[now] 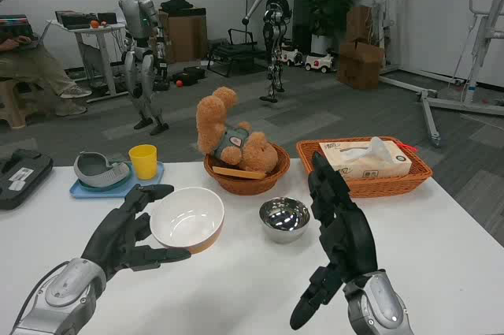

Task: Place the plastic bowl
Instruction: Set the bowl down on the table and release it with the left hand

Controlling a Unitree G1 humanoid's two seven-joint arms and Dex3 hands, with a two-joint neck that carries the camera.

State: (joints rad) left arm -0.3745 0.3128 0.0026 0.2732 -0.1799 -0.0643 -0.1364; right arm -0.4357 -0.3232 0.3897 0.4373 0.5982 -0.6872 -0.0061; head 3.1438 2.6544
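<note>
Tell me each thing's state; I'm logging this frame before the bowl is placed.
Plastic bowl: upright, empty, held by the left robot hand.
Right robot hand: open, raised, holding nothing.
Steel bowl: upright, empty.
Yellow cup: upright on the blue tray.
Teddy bear: lying in a round basket.

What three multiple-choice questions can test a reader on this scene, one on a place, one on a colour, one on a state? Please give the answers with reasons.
1. Where is the teddy bear?
A. in the round wicker basket
B. on the blue tray
C. in the steel bowl

2. What colour is the cup on the blue tray?
A. red
B. yellow
C. green

3. What is the left robot hand doing?
A. resting flat on the table
B. holding the plastic bowl
C. gripping the tissue box

Answers:
1 A, the bear lies inside the basket.
2 B, the cup is plainly yellow.
3 B, its fingers grip the bowl's rim.
</note>
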